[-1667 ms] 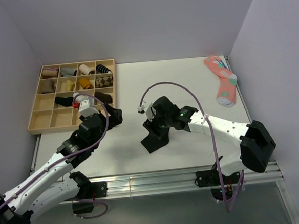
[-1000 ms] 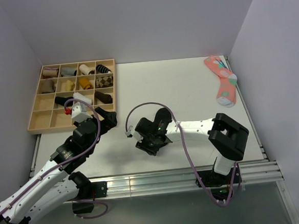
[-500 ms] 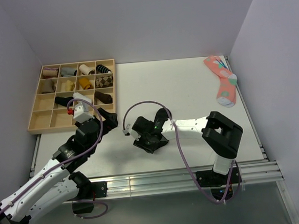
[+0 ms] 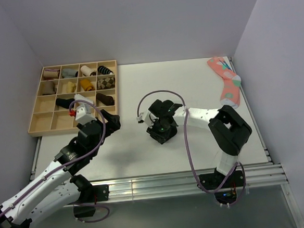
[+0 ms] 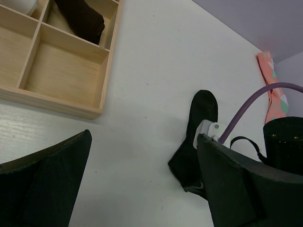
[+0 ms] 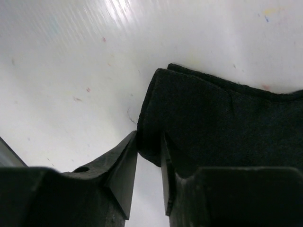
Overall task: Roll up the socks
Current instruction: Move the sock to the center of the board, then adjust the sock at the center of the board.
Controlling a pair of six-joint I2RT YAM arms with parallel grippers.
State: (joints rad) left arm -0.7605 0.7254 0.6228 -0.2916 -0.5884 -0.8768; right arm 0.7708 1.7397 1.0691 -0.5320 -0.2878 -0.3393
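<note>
A black sock (image 5: 200,118) lies flat on the white table near its middle. My right gripper (image 6: 149,158) is part open at the sock's rounded edge (image 6: 218,118), low over the table. In the top view the right gripper (image 4: 161,131) covers most of the sock. My left gripper (image 4: 109,122) is open and empty, hovering left of the sock by the tray's near right corner. Its fingers (image 5: 45,182) frame mostly bare table in the left wrist view. A pink patterned sock (image 4: 227,82) lies flat at the far right edge.
A wooden compartment tray (image 4: 38,123) stands at the far left, its back rows holding several rolled socks and its near compartments (image 5: 61,71) bare. The right arm's purple cable (image 4: 158,95) loops above the black sock. Walls close in on the left, back and right.
My right gripper has moved down to the black sock's edge, closing partway. The left gripper has barely shifted.
</note>
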